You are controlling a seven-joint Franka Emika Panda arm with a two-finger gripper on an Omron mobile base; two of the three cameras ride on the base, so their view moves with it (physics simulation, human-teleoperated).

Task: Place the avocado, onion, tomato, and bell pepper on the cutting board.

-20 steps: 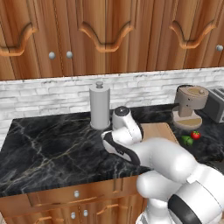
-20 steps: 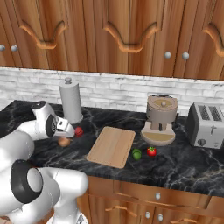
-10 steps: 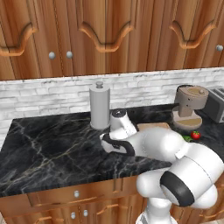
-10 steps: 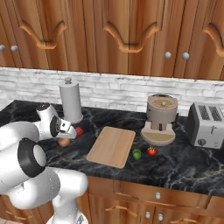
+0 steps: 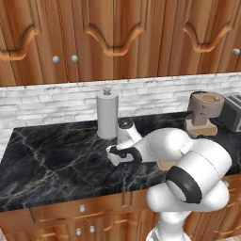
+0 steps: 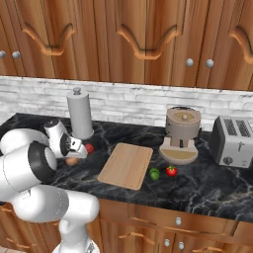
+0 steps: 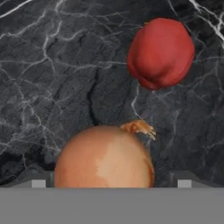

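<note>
- Gripper (image 6: 74, 154) is low over the black marble counter (image 6: 207, 183), near the paper towel holder (image 6: 80, 112); jaws stand fully apart with nothing clamped between them.
- Key relation: the onion (image 7: 105, 156) sits directly ahead of the hand, centred between the two finger tips in the hand view. From the right base view the onion (image 6: 72, 161) is touching or just under the hand.
- Onion is near-round, papery tip pointing toward the red bell pepper (image 7: 160, 52); no long axis to align on, so any approach angle should serve.
- Bell pepper lies just beyond the onion, apart from it, slightly right in the hand view.
- Cutting board (image 6: 126, 165) lies to the right of the gripper, bare; avocado (image 6: 154, 173) and tomato (image 6: 171, 171) rest on the counter just off its right edge.
- Judgement: next step is descend and close on the onion, then carry right to the board.
</note>
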